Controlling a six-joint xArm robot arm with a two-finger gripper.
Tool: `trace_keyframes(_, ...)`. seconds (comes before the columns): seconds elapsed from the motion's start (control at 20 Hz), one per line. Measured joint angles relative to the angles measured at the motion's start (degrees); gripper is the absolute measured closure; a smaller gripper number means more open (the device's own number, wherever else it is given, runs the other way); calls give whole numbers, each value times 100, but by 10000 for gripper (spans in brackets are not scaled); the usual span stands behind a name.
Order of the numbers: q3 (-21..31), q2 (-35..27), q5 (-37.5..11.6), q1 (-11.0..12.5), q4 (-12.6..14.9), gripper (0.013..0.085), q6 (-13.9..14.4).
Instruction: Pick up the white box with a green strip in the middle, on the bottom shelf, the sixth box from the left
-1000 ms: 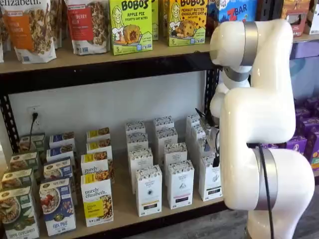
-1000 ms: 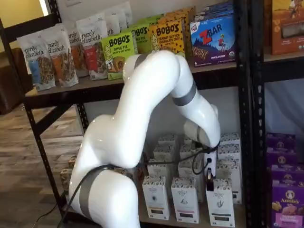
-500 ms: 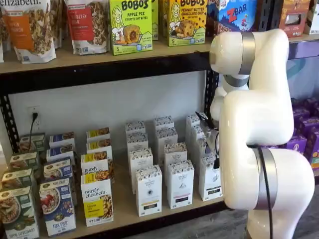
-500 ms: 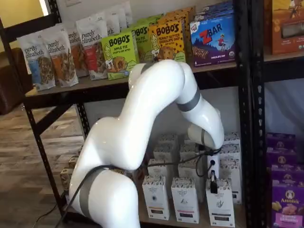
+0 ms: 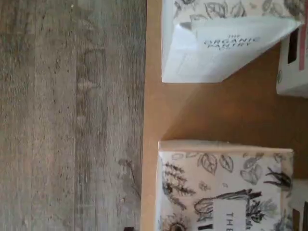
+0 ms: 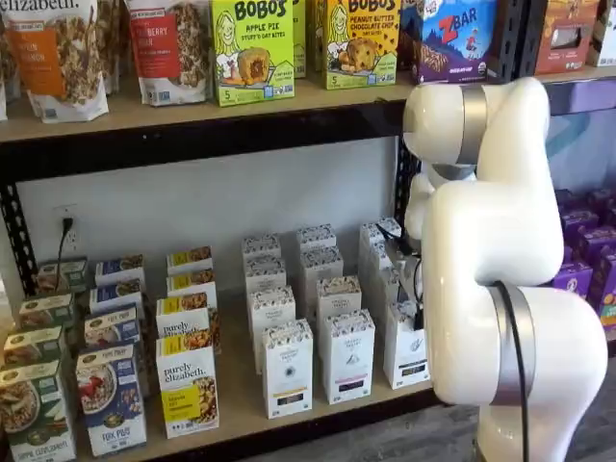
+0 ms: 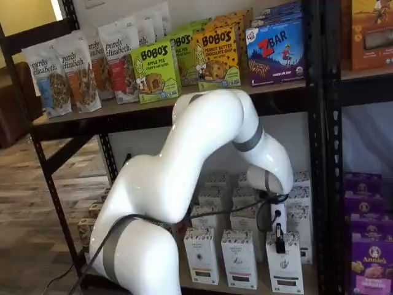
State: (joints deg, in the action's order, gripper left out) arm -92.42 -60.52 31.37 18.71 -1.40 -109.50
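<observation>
The white box [image 6: 404,346] stands at the right end of the front row of white cartons on the bottom shelf [image 6: 236,385]; it also shows in a shelf view [image 7: 284,264]. My gripper [image 7: 279,238] hangs just over its top, black fingers down and side-on, so no gap shows. In a shelf view the gripper [image 6: 416,310] is partly hidden by the arm. The wrist view shows the box's speckled top [image 5: 221,187] close below, at the shelf's front edge [image 5: 151,110].
Like white cartons stand to its left [image 6: 348,356] [image 6: 288,371] and in rows behind. Another carton [image 5: 226,43] sits beside it in the wrist view. A black upright [image 7: 316,153] stands close on the right. Purple boxes [image 7: 371,258] fill the neighbouring rack. The arm's white elbow [image 6: 491,221] blocks part of the shelf.
The arm's elbow has dropped and swung right. The gripper has shifted slightly right and down over the rightmost front carton.
</observation>
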Motion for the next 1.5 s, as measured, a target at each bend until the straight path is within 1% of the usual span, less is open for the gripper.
trace_keyframes(0.15, -175, -146, 87, -27, 354, 130, 327)
trace_keyframes(0.2, -211, -180, 98, -35, 418, 130, 389)
trace_keyframes(0.6, -442, -421, 105, -106, 736, 130, 732)
trace_keyframes(0.7, -480, -464, 110, -120, 787, 130, 790)
trace_keyframes(1.0, -538, -528, 128, -147, 747, 130, 784)
trace_keyframes(1.05, -540, -530, 139, -151, 749, 170, 790)
trace_keyframes(1.1, -538, -530, 139, -153, 761, 170, 803)
trace_keyframes(1.15, -523, -528, 120, -155, 757, 210, 801)
trace_keyframes(1.2, -511, -523, 105, -155, 749, 210, 795)
trace_keyframes(1.3, -496, -513, 99, -158, 748, 290, 796)
trace_keyframes(1.35, -488, -509, 93, -159, 745, 290, 795)
trace_keyframes(1.4, -461, -499, 57, -159, 728, 330, 782)
trace_keyframes(1.5, -449, -492, 54, -160, 747, 330, 800)
